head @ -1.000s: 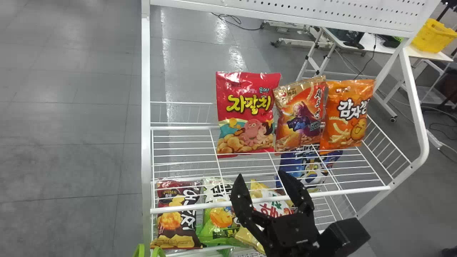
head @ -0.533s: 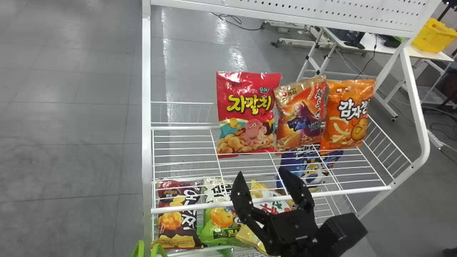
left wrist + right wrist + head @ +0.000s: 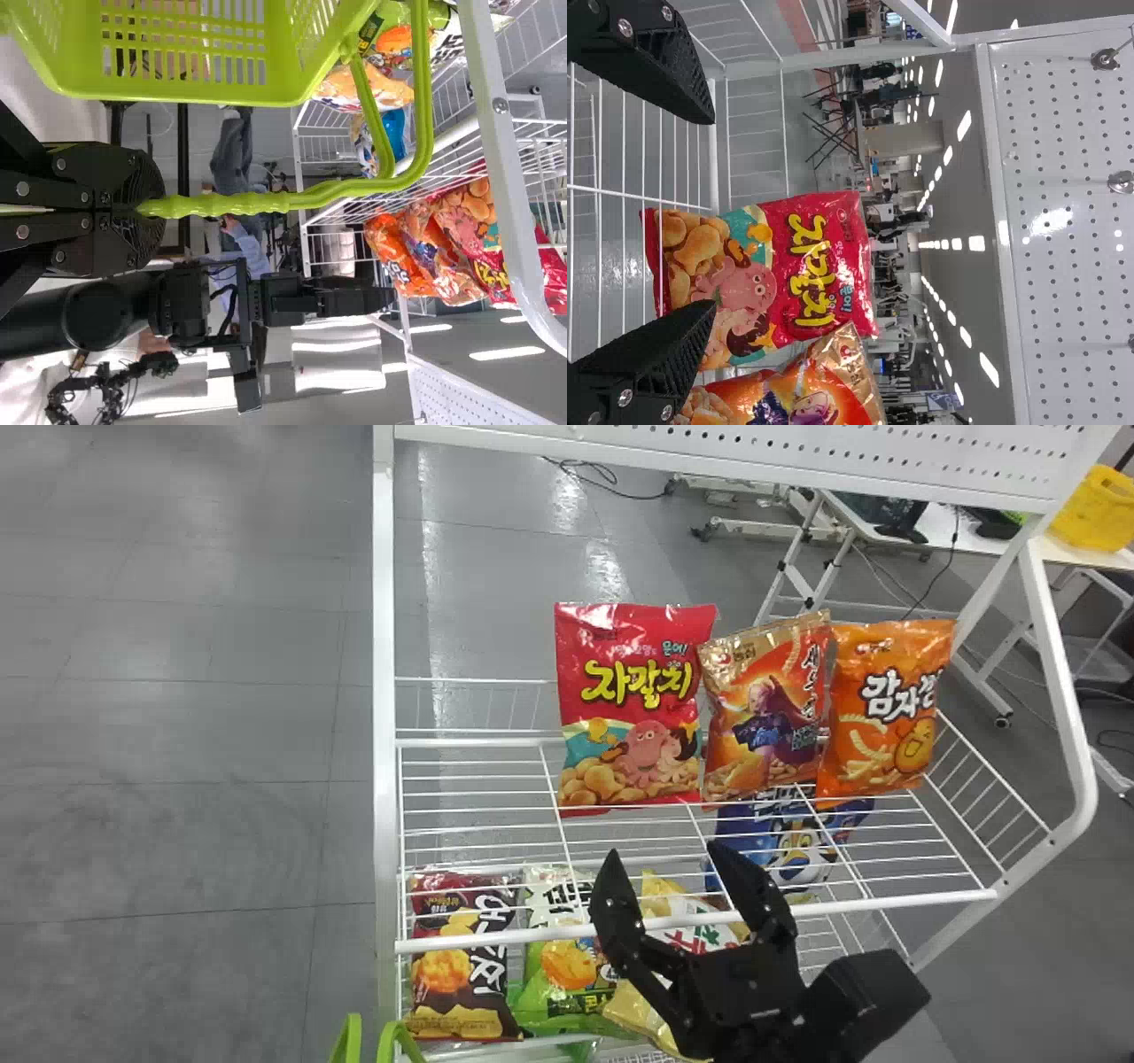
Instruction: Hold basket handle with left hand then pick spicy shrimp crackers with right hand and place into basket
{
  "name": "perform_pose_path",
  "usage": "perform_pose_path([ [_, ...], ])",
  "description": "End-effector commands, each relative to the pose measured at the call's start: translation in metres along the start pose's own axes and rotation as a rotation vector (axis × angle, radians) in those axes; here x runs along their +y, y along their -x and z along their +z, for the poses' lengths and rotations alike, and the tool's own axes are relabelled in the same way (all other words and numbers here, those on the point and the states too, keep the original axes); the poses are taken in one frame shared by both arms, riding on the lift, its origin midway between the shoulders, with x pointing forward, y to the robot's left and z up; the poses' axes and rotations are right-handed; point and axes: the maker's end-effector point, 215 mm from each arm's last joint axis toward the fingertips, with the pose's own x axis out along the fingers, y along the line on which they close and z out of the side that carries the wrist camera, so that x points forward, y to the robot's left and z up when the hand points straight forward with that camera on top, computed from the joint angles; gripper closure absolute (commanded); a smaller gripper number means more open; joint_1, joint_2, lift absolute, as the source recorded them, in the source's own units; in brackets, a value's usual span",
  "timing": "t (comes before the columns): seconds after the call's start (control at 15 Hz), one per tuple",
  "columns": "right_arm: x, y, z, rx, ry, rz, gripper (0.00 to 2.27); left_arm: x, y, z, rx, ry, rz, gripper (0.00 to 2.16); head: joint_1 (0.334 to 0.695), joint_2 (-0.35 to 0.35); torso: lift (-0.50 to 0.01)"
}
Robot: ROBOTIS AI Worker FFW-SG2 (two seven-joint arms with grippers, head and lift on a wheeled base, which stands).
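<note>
In the head view my right gripper stands open before the upper shelf's front rail, below and in front of the snack bags. The spicy shrimp crackers, a gold-and-orange bag with a purple figure, stand between a red bag and an orange one. In the right wrist view the right gripper has its fingers apart, with the red bag beyond them and part of the shrimp crackers beside it. My left gripper is shut on the green basket handle; the basket hangs from it.
The red bag and orange bag flank the crackers on the wire shelf. More snacks, including a dark bag, lie on the lower level. A white post bounds the rack at left.
Rack and bags have shifted slightly to the right in the head view, the right gripper with them. The green handle's tops have shifted less. The right gripper stays open.
</note>
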Motion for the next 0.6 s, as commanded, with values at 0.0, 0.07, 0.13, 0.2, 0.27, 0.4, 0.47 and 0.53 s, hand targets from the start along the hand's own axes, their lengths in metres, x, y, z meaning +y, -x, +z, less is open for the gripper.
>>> perform_pose_path([
  [0.0, 0.0001, 0.0014, 0.0003, -0.001, -0.001, 0.000, 0.07, -0.0011, -0.0011, -0.0001, -0.003, 0.004, -0.007, 1.81, 0.695, -0.266, -0.037],
  [0.07, 0.0003, 0.0018, 0.0006, -0.001, -0.001, 0.000, 0.08, -0.0014, -0.0011, -0.0001, -0.003, 0.004, -0.009, 1.81, 0.695, -0.266, -0.037],
  [0.13, 0.0001, 0.0024, 0.0001, -0.001, -0.001, -0.001, 0.08, -0.0012, -0.0006, 0.0002, -0.004, 0.004, -0.008, 1.81, 0.695, -0.267, -0.037],
  [0.2, 0.0002, 0.0023, 0.0018, -0.005, -0.003, 0.000, 0.08, -0.0013, -0.0002, 0.0005, -0.005, 0.004, -0.008, 1.81, 0.695, -0.267, -0.037],
  [0.27, 0.0002, 0.0022, 0.0018, -0.005, -0.005, -0.001, 0.08, -0.0012, 0.0007, 0.0012, -0.008, 0.004, -0.008, 1.81, 0.695, -0.267, -0.037],
  [0.4, 0.0010, 0.0022, 0.0017, -0.005, -0.008, -0.001, 0.08, -0.0009, 0.0016, 0.0012, -0.010, 0.005, -0.007, 1.81, 0.695, -0.264, -0.037],
  [0.47, 0.0010, 0.0022, 0.0007, -0.002, -0.008, -0.001, 0.08, -0.0006, 0.0021, 0.0015, -0.011, 0.005, -0.006, 1.81, 0.695, -0.262, -0.037],
  [0.53, 0.0009, 0.0022, 0.0007, -0.002, -0.010, -0.002, 0.08, -0.0006, 0.0021, 0.0015, -0.011, 0.005, -0.006, 1.81, 0.695, -0.261, -0.037],
])
